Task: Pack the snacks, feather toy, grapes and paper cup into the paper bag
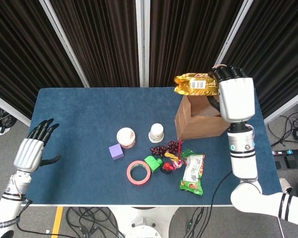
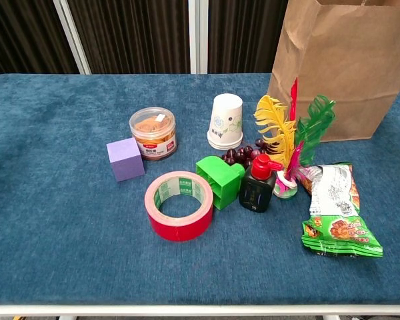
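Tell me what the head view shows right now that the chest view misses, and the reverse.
Only the head view: the right hand holding the gold snack bag above the paper bag, and the open left hand. Only the chest view: the tape roll's printing. Both show the cup and green snack.

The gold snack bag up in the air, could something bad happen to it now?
Maybe. The right hand holds the gold snack bag by one end, mostly beyond the paper bag's left rim, so if dropped now it might miss. Lying sideways, it might also catch on the rim. A bump could tip the paper bag towards the feather toy.
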Robot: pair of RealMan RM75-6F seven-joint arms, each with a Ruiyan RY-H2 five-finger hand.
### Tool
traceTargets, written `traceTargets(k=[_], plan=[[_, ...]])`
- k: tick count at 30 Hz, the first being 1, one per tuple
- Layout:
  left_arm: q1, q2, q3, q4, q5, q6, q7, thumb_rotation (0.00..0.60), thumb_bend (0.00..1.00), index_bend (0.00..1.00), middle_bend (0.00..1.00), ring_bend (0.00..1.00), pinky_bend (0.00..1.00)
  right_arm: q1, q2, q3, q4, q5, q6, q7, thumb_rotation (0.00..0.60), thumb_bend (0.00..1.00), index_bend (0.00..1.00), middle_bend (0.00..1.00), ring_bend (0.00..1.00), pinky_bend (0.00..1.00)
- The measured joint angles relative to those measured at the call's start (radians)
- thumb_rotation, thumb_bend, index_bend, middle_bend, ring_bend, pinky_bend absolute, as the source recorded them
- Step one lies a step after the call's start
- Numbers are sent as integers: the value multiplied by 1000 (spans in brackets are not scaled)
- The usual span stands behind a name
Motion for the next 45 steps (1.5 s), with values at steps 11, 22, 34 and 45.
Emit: traceTargets(k=[11, 22, 34, 45], plan=[[9, 4, 0, 7, -15, 2, -3, 600, 147, 161, 136, 52, 182, 13, -3, -47, 129, 101, -95, 99, 600, 313, 595, 432, 367, 544], [17, 1, 4, 24, -22, -2, -21, 600, 147, 161, 136, 52, 182, 49, -40, -107, 210, 137, -138, 109, 600, 289, 590, 428, 366, 531], [14, -2, 4, 27, -17, -5, -20, 600, 147, 161, 136, 52, 182, 58, 64, -170, 183, 163, -235, 44, 600, 287, 590, 428, 366, 528], [15, -2, 3, 32, -16, -3, -28, 600, 147, 161, 136, 51, 183, 105, 132, -229, 157, 222, -290, -95, 600, 288, 590, 432, 366, 527]])
